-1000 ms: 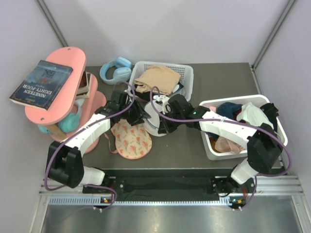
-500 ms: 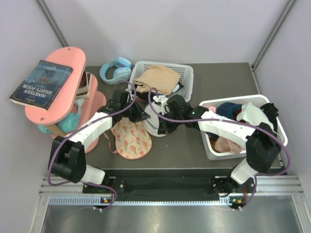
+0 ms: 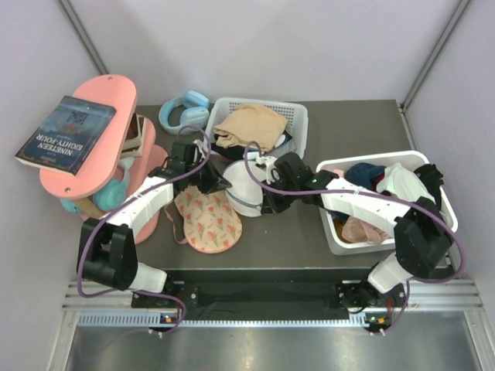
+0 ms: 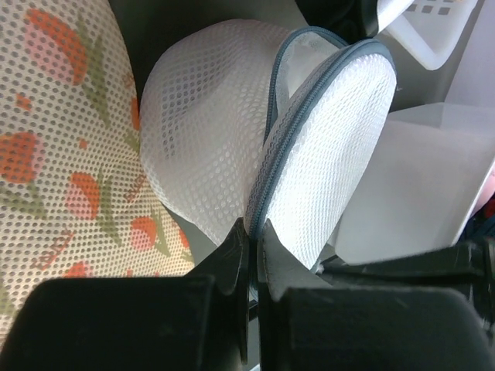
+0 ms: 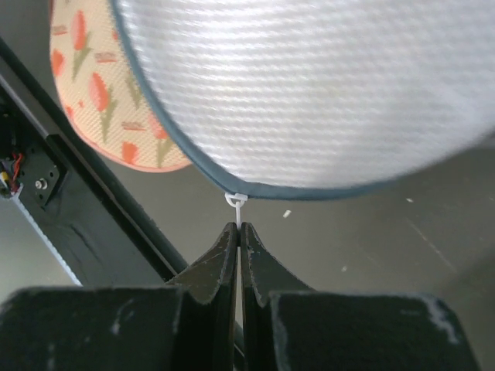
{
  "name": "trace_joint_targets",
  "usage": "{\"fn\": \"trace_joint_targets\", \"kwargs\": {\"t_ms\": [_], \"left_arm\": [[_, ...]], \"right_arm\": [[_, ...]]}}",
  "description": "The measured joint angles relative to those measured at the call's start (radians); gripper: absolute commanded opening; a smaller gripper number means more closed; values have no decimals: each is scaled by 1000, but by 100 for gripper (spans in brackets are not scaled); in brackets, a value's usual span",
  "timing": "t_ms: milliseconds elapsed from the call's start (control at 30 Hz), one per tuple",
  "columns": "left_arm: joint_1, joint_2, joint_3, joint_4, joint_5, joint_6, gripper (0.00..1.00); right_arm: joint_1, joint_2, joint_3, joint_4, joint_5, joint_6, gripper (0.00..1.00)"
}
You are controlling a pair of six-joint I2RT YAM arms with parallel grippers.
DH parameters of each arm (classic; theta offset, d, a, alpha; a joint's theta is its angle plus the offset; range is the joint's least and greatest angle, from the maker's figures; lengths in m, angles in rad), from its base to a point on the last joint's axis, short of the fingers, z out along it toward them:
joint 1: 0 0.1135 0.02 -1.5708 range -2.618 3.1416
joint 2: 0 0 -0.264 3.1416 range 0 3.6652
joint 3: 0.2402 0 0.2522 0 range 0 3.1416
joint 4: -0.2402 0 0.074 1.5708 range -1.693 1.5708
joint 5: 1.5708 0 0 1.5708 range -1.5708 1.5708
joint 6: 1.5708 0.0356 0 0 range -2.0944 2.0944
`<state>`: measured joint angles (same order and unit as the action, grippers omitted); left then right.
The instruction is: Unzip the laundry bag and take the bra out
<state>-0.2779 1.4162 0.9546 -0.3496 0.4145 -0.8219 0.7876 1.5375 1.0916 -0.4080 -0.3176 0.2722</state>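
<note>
The laundry bag (image 3: 244, 187), a white mesh dome with a grey-blue zip rim, stands on edge at the table's middle between both arms. My left gripper (image 3: 220, 184) is shut on the rim (image 4: 294, 131) at the bag's left side, its fingertips (image 4: 241, 236) pinching the zip seam. My right gripper (image 3: 266, 203) is shut on the small white zip pull (image 5: 236, 202) hanging from the rim at the bag's near right. A peach mesh pouch with red flowers lies flat on the table just left of and nearer than the bag, outside it.
A white slatted basket (image 3: 298, 116) holding a tan garment stands right behind the bag. A second white basket (image 3: 334, 232) full of clothes is at the right. Blue headphones (image 3: 184, 108) lie at the back left. A pink shelf (image 3: 116, 93) carrying a book (image 3: 66, 133) stands at the left.
My left gripper has moved up to the bag's rim and shut on it. The bag has tipped up and shifted slightly right. The right gripper stays shut on the zip pull.
</note>
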Motion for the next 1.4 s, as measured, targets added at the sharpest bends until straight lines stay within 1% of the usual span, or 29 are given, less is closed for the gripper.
{"fn": "trace_joint_targets", "kwargs": {"t_ms": [133, 267, 367, 567, 800, 1133, 1400], "left_arm": [[7, -2, 1, -21, 0, 30, 0], [8, -16, 1, -25, 2, 45, 0], [8, -34, 1, -25, 10, 58, 0], [14, -71, 1, -29, -6, 96, 0], [15, -97, 0, -63, -11, 153, 0], [19, -135, -13, -73, 61, 265, 0], [23, -151, -33, -70, 113, 313, 0]], "right_arm": [[-77, -28, -45, -10, -4, -13, 0], [-155, -34, -44, -11, -16, -26, 0], [-184, -29, -28, -18, -22, -36, 0], [-195, 42, 69, -35, -12, -61, 0], [-197, 89, 95, -51, 2, -82, 0], [-205, 171, 187, -64, 29, -120, 0], [-206, 200, 229, -73, 32, -139, 0]]}}
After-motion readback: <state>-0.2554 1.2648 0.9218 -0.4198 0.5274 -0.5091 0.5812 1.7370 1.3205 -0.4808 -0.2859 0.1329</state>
